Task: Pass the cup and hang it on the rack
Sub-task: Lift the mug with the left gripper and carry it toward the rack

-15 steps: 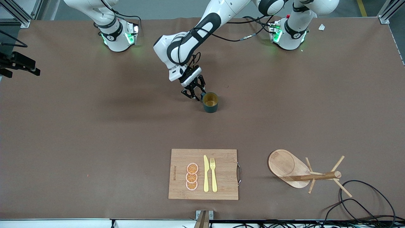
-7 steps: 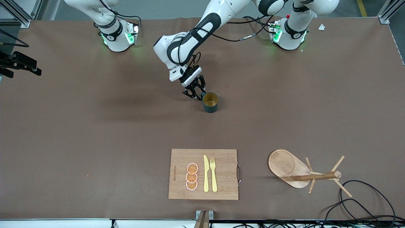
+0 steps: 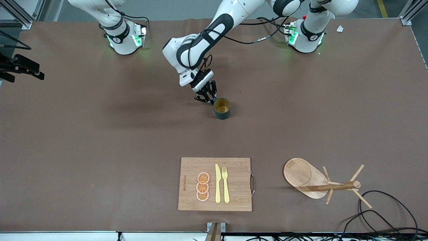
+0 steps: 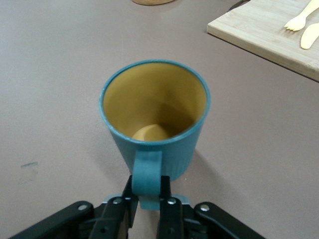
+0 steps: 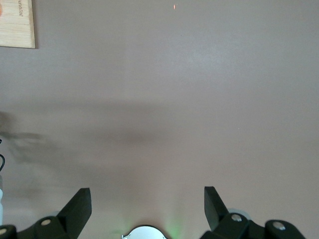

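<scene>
The teal-green cup (image 3: 222, 108) stands upright on the brown table near its middle, mustard inside showing. My left gripper (image 3: 209, 99) is low beside it, on the side toward the robots' bases. In the left wrist view the cup (image 4: 154, 114) fills the middle, and my left gripper (image 4: 147, 188) is shut on its loop handle (image 4: 147, 172), one finger on each side. The wooden rack (image 3: 302, 175) stands nearer the front camera, toward the left arm's end. My right gripper (image 5: 147, 191) is open and empty, held high over bare table near its own base, waiting.
A bamboo cutting board (image 3: 234, 184) lies nearer the front camera than the cup, with orange slices (image 3: 202, 186), a yellow knife (image 3: 217, 183) and a fork (image 3: 225, 184). The board (image 4: 264, 25) also shows in the left wrist view. Black cables (image 3: 384, 214) lie by the rack.
My left gripper has shifted a little toward the cup and its fingers have closed onto the handle. The cup and the right arm have not moved.
</scene>
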Controlling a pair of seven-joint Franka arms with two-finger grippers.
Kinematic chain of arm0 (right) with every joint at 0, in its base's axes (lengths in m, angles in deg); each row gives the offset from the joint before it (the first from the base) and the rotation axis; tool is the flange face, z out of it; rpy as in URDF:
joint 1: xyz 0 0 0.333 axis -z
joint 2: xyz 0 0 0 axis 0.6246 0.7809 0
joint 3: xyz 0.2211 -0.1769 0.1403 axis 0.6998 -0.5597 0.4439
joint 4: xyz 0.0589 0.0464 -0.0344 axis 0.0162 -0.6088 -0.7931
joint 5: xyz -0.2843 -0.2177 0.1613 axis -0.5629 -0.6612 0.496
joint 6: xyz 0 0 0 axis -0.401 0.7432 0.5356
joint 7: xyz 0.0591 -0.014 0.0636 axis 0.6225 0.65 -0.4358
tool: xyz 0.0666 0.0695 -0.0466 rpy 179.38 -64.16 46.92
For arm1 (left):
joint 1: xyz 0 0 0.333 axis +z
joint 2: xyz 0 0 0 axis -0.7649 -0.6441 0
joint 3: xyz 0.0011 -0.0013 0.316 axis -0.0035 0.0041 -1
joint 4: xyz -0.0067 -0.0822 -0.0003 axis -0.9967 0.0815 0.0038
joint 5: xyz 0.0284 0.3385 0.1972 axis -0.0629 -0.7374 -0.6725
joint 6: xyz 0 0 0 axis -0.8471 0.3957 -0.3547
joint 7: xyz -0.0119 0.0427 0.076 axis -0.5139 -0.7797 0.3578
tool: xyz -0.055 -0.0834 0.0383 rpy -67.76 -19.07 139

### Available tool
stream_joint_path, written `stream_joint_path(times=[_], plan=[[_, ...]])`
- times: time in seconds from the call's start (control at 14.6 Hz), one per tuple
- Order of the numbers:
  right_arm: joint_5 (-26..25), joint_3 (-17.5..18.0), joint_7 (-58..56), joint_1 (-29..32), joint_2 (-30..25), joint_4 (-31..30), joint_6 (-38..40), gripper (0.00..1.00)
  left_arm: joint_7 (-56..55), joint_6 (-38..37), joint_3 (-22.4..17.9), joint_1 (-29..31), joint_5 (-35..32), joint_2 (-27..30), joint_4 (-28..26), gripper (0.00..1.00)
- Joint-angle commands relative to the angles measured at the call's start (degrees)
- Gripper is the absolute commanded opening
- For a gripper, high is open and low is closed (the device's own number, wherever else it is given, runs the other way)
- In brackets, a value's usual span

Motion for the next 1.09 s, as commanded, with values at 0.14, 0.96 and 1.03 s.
stream_joint_path(times=[0.14, 0.96, 1.03], plan=[[-0.1, 0.9, -0.1, 1.0, -1.8, -1.6, -0.4, 1.00, 0.7, -1.0, -0.3, 0.5, -0.4, 0.5, 0.8, 0.10], [0.0, 0.6, 0.2, 1.0, -3.0, -1.2, 0.0, 1.00, 16.5, -1.5, 0.2, 10.3, 10.2, 15.9, 0.9, 0.02], [0.0, 0.6, 0.3, 1.0, -3.0, -1.1, 0.1, 1.00, 18.1, -1.4, 0.1, 12.1, 12.4, 18.3, 1.0, 0.02]])
